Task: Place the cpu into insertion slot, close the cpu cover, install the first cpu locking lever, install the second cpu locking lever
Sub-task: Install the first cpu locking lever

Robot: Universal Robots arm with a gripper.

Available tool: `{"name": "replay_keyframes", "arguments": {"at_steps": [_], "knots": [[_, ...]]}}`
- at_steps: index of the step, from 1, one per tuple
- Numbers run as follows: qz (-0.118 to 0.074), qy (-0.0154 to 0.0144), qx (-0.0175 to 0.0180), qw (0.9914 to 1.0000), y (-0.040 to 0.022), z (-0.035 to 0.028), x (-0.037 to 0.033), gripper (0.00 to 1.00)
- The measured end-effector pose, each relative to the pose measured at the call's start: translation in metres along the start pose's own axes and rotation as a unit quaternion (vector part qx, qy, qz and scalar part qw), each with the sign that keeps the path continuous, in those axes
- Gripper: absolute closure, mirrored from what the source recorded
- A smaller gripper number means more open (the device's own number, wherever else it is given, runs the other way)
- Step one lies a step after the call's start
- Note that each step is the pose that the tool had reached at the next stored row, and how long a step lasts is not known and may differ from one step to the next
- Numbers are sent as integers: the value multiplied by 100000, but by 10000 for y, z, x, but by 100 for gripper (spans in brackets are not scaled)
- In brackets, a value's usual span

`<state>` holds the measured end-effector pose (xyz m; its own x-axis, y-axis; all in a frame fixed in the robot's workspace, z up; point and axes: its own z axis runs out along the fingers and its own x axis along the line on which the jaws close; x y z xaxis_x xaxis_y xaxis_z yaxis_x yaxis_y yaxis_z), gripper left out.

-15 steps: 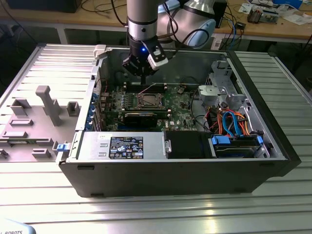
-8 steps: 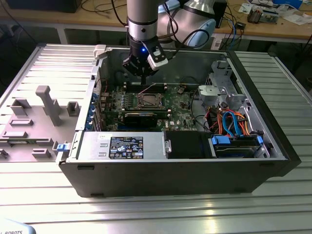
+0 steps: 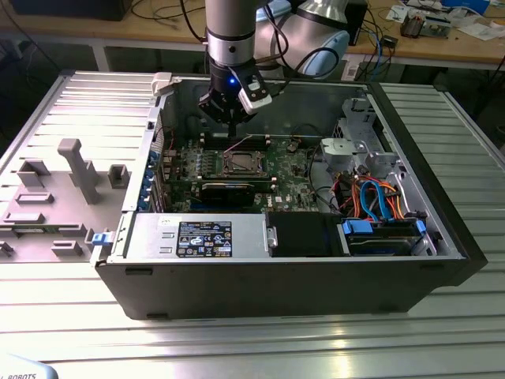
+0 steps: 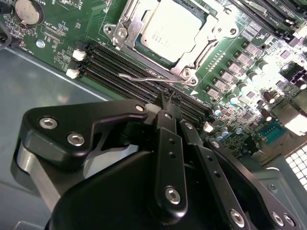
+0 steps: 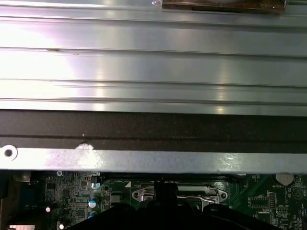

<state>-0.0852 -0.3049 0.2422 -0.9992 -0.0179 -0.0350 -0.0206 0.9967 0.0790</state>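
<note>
Claw (image 4: 165,98) tips are shut tight together with nothing between them, hanging just above the long black memory slots (image 4: 120,67) in the second wrist view; the tips sit near a thin wire locking lever (image 4: 144,76) that sticks up and out from the corner of the socket; that lever is not hooked down. The cpu (image 4: 170,31) already lies flat in the insertion slot (image 4: 142,49), silver top up; the cpu cover (image 4: 128,24) is folded down around it, so the chip shows through the big square window. In the exterior view the claw (image 3: 233,133) hangs inside the open computer case (image 3: 316,276), over the green motherboard (image 3: 292,170); the case rests on a ribbed metal tabletop (image 3: 458,316). The cpu is likely very light, stiff and easy to hurt; its smooth top looks slippery, so its side edges would be the safe place to hold. The cover seems thin but hard; it should swing on its hinge with a soft push on the free edge. The lever looks like springy wire; its bent end is probably the best spot to push or catch.
</note>
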Motion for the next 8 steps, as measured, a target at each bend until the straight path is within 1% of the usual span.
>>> {"name": "replay_keyframes", "arguments": {"at_steps": [1, 2, 3, 4, 5, 6, 8], "knots": [[14, 1, 4, 100000, 0, 0, 0, 89], [629, -48, 24, 99998, -2, 5, -5, 89], [1522, -117, 43, 99988, -2, 16, -7, 89], [1543, -125, 26, 99988, -3, 36, -7, 89], [975, -80, 10, 99995, -4, 41, -8, 89], [-359, 25, -36, 99999, -5, 50, -10, 89], [-627, 46, -39, 99998, -3, 67, -21, 89]]}}
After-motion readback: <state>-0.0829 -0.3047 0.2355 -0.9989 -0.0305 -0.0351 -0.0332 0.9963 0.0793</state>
